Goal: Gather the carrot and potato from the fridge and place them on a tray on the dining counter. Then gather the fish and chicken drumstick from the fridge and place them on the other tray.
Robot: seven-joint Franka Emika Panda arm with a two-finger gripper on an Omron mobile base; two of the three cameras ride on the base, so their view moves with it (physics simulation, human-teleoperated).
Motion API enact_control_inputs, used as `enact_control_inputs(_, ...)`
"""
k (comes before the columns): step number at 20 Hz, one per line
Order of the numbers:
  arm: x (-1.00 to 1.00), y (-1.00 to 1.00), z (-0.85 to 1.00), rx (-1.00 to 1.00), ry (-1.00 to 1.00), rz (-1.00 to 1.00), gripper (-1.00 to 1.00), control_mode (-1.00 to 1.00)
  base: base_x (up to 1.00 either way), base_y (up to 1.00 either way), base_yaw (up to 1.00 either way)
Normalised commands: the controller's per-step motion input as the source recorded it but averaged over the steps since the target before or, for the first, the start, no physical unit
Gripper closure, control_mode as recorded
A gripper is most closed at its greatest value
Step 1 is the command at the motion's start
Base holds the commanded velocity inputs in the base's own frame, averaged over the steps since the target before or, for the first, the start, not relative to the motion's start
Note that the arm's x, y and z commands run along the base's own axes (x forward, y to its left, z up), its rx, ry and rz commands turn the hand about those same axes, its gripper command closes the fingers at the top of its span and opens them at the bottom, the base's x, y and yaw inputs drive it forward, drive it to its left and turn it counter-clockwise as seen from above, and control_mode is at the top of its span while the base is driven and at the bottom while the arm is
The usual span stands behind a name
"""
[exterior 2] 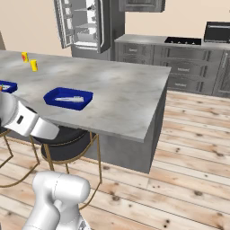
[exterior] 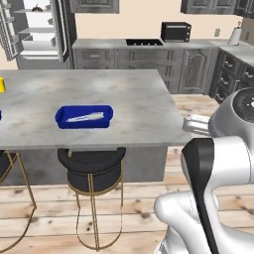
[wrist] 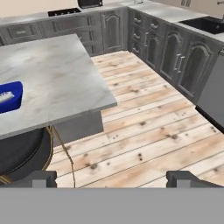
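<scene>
A blue tray (exterior: 83,116) (exterior 2: 68,98) sits near the front edge of the grey dining counter (exterior: 134,94), with a pale, long fish (exterior: 85,117) (exterior 2: 67,99) lying in it. In the hand view this tray (wrist: 9,97) is cut off at the left edge. The rim of a second blue tray (exterior 2: 6,85) peeks in at the far left. My gripper (wrist: 112,178) hangs open and empty beside the counter's end, looking over the wooden floor, well to the right of the tray. The fridge (exterior: 34,30) (exterior 2: 85,24) stands open at the back. The carrot's end shows in that second tray; potato and chicken drumstick are out of view.
A black stool (exterior: 92,166) (exterior 2: 67,146) with thin gold legs stands under the counter's front edge below the tray. Two small yellow items (exterior 2: 34,65) sit on the counter's far left. Dark cabinets (wrist: 175,57) line the right wall across a wide strip of wooden floor (wrist: 144,131).
</scene>
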Motion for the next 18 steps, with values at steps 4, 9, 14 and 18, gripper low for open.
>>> enact_control_inputs(4, 0.0, 0.0, 0.0, 0.0, 0.0, 0.0, -1.0, 1.0, -0.08, 0.0, 0.0)
enact_control_inputs(9, -0.01, -0.38, 0.0, 0.0, -0.01, 0.04, -1.0, -1.0, -0.01, -0.07, 0.0)
enact_control_inputs(14, 0.06, -1.0, 0.01, 0.01, 0.01, 0.04, -1.0, -1.0, 0.0, 0.0, 0.0)
enact_control_inputs(18, 0.25, -0.68, 0.0, 0.01, 0.13, 0.01, -1.0, -1.0, 0.0, 0.0, 0.0)
